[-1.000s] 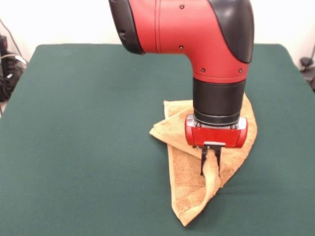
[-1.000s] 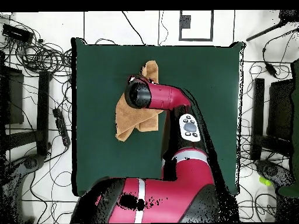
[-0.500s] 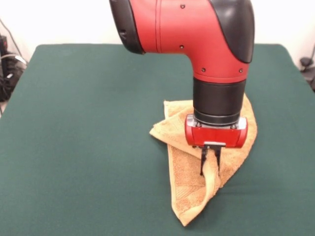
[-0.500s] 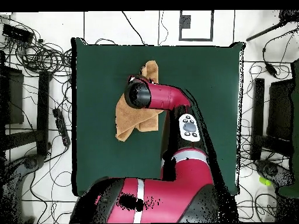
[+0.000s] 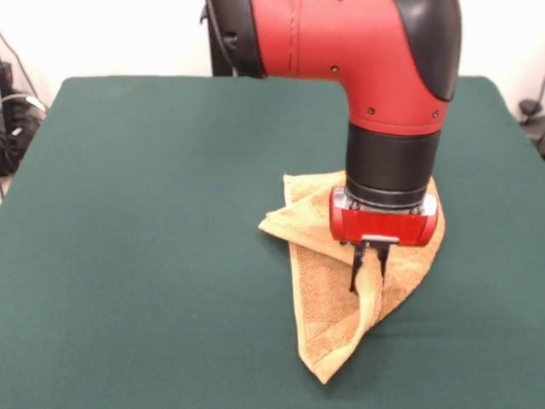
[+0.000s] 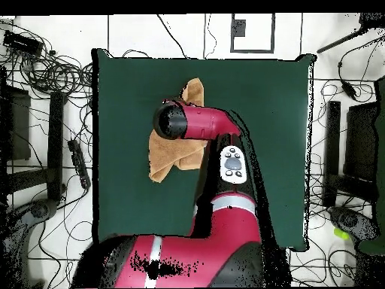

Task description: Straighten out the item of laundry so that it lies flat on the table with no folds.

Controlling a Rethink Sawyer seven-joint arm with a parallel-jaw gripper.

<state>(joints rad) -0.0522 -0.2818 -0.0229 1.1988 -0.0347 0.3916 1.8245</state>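
The item of laundry [image 5: 328,302], an orange-yellow terry towel, lies crumpled right of the middle of the green table [image 5: 145,221]. It is folded over itself, with a narrow tip pointing toward the near edge. My gripper [image 5: 368,271] hangs straight down over the towel, shut on a raised ridge of the cloth. In the overhead view the towel [image 6: 167,156] shows on both sides of the red arm [image 6: 203,124], which hides the gripper.
Green felt stretches wide to the left of the towel [image 5: 128,298]. The towel's tip lies close to the table's near edge. Cables and equipment [image 6: 53,75] ring the table on the floor.
The arm has shifted a little to the right in the front view and risen slightly, drawing the pinched ridge and the towel's near tip with it.
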